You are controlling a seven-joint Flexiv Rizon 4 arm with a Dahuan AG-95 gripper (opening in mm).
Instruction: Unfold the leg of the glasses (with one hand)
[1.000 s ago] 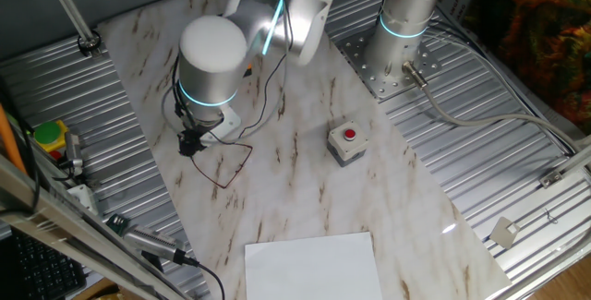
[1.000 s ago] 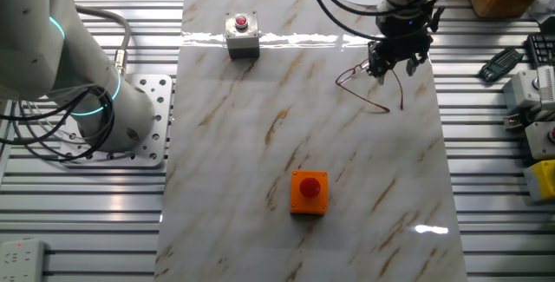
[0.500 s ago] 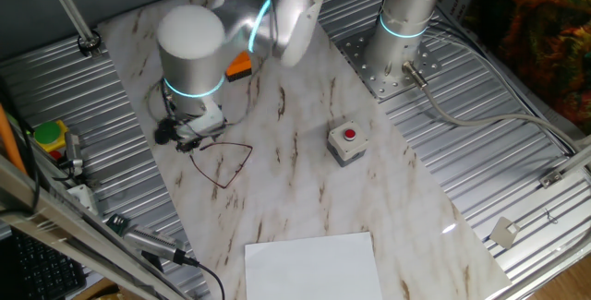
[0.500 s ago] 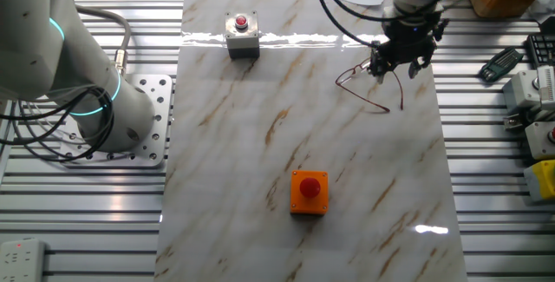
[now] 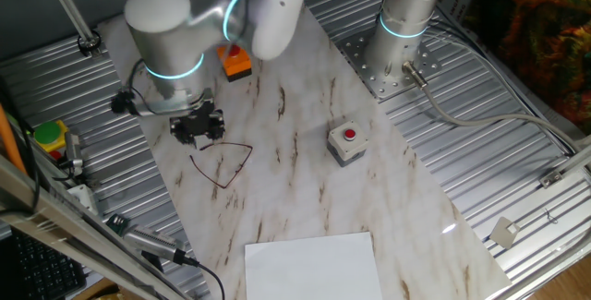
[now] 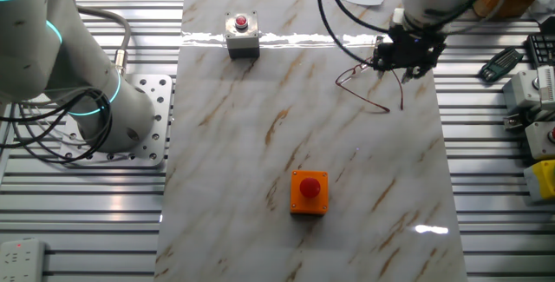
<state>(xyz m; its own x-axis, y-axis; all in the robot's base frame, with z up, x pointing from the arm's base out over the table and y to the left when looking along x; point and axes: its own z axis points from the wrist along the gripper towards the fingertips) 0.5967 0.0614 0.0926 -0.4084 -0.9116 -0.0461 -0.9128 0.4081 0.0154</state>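
Glasses (image 5: 224, 162) lie on the marble surface (image 5: 295, 189), thin-wired, light, easily bent; best held at a leg tip. Claw (image 5: 197, 126) hovers just beside them; it is partly open.

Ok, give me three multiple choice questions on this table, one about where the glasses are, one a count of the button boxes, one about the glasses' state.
1. The glasses lie:
A. beside the gripper
B. on the white sheet
C. on the grey box

2. Button boxes on the table:
A. one
B. two
C. four

3. The glasses are:
A. lifted
B. lying on the table
C. stacked on a box

Answers:
1 A, they lie just by the gripper.
2 B, a grey box and an orange box.
3 B, they rest on the marble.
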